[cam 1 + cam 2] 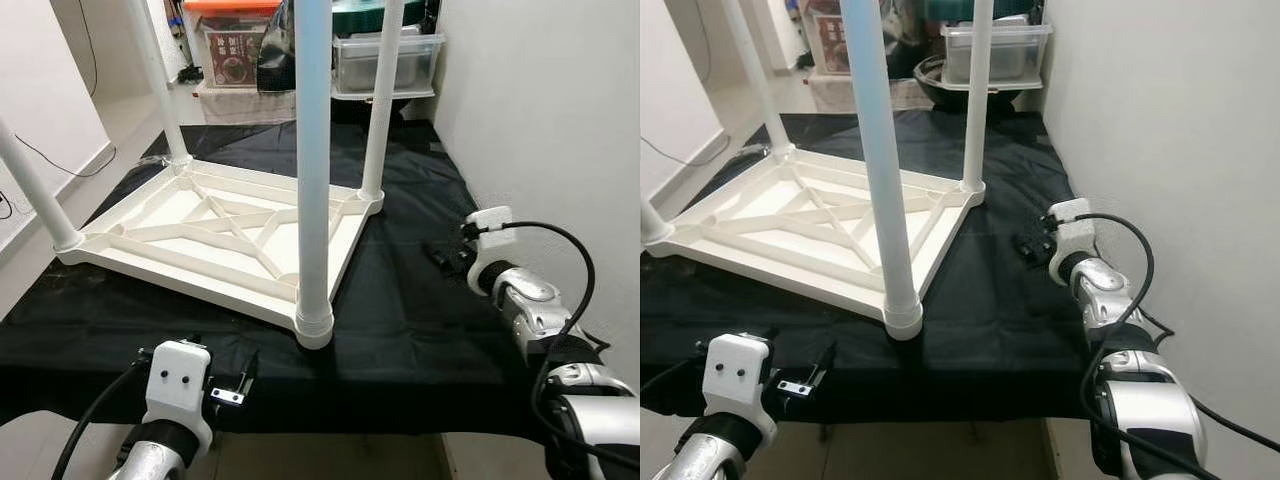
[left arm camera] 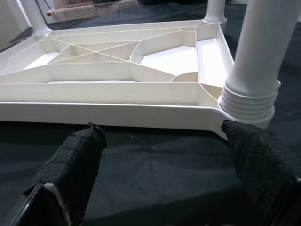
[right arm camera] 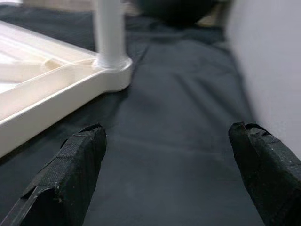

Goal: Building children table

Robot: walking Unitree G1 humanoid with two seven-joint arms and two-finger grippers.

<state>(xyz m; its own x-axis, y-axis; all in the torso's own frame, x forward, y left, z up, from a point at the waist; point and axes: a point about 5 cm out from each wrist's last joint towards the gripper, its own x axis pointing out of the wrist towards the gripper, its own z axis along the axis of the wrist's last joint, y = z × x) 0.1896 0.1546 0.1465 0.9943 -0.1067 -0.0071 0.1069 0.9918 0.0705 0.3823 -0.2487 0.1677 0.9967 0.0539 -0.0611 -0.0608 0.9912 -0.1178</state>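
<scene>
A white plastic children's table lies upside down on a black cloth, ribbed underside up. Its legs stand upright in the corners: the nearest leg, the back right leg, the back left leg and the left leg. My left gripper is open, low over the cloth's front edge, facing the table's near rim and the nearest leg's threaded collar. My right gripper is open over bare cloth between the table's right corner and the wall.
A white wall runs close along the right. Clear storage boxes and a lidded bin stand at the back. The cloth ends at the front edge, with floor to the left.
</scene>
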